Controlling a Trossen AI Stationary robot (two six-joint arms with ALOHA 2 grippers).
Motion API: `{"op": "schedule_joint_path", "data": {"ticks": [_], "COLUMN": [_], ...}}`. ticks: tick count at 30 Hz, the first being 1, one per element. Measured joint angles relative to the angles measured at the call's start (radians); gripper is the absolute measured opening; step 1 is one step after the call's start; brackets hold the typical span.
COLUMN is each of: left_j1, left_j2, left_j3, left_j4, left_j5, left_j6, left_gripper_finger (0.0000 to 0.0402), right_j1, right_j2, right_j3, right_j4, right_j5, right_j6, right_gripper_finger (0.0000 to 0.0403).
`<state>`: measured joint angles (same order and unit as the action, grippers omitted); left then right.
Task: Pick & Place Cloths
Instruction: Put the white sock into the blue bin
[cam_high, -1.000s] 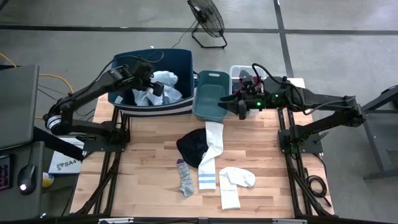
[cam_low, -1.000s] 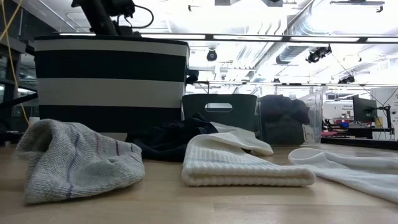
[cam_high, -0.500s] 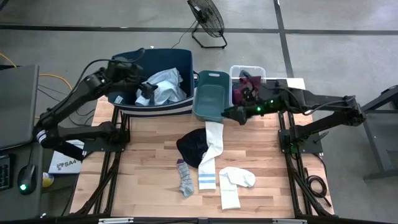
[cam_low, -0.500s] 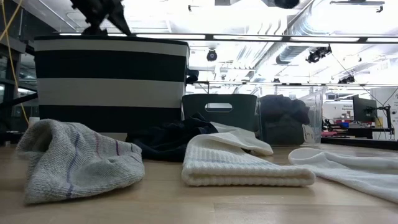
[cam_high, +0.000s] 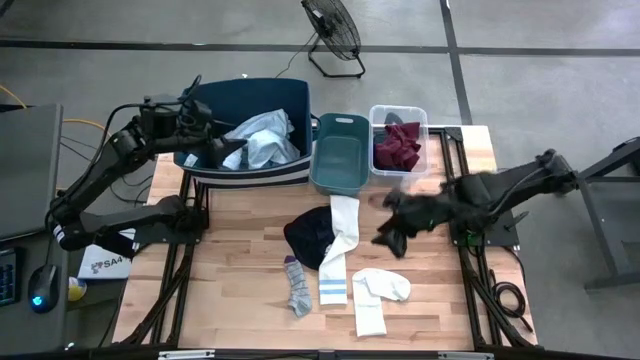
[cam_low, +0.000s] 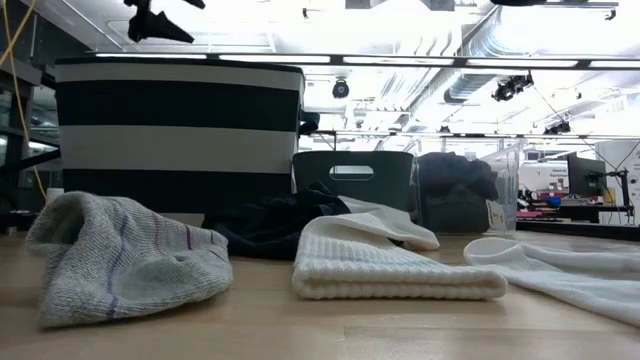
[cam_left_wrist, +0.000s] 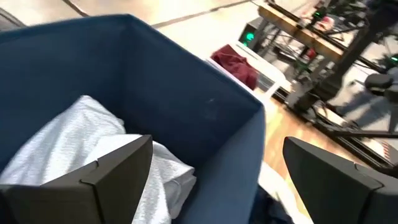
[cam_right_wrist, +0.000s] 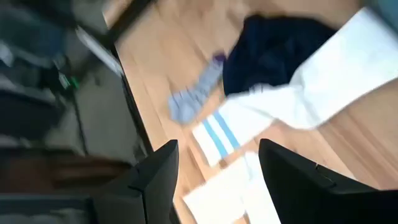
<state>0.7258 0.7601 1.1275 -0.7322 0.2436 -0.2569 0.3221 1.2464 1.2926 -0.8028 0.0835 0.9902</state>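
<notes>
My left gripper (cam_high: 220, 150) (cam_left_wrist: 211, 186) is open above the large navy bin (cam_high: 300, 95), beside the pale blue-white shirt (cam_high: 262, 140) (cam_left_wrist: 74, 143) that lies heaped inside it. My right gripper (cam_high: 388, 236) (cam_right_wrist: 217, 180) is open in the air over the table, to the right of the navy dotted cloth (cam_high: 305, 235) (cam_right_wrist: 273, 50). A long white sock (cam_high: 342, 235) lies across that cloth. The grey sock (cam_high: 297, 285) (cam_low: 120, 255) and white socks (cam_high: 378, 292) lie flat on the table. The maroon cloth (cam_high: 398, 146) rests in the clear bin (cam_high: 372, 112). No black cloth shows.
A teal bin (cam_high: 338, 152) stands between the navy bin and the clear bin along the far edge. Bare wood (cam_high: 240, 260) lies left of the socks and at the table's near right (cam_high: 440, 300). A fan (cam_high: 332, 30) stands on the floor beyond the table.
My right gripper has swung fast from over the clear bin toward the table's near edge and now hangs over the wood beside the socks. My left gripper has drawn back from the shirt toward the navy bin's left side. The maroon cloth now shows uncovered in the clear bin.
</notes>
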Motion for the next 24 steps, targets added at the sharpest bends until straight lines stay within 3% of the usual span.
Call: {"op": "schedule_joint_path", "data": {"ticks": [9,24], "left_j1": [0.0,0.0], "left_j2": [0.001,0.001], "left_j3": [0.0,0.0], "left_j4": [-0.002,-0.046], "left_j5": [0.093,0.142], "left_j6": [0.022,0.034], "left_gripper_finger": [0.0351,0.0351], "right_j1": [0.177,0.261], "right_j2": [0.204,0.556], "right_j3": [0.0,0.0], "right_j4": [-0.006,0.002], "right_j5": [-0.004,-0.01], "right_j6": [-0.126,-0.165], "right_gripper_finger": [0.0215,0.0215]}}
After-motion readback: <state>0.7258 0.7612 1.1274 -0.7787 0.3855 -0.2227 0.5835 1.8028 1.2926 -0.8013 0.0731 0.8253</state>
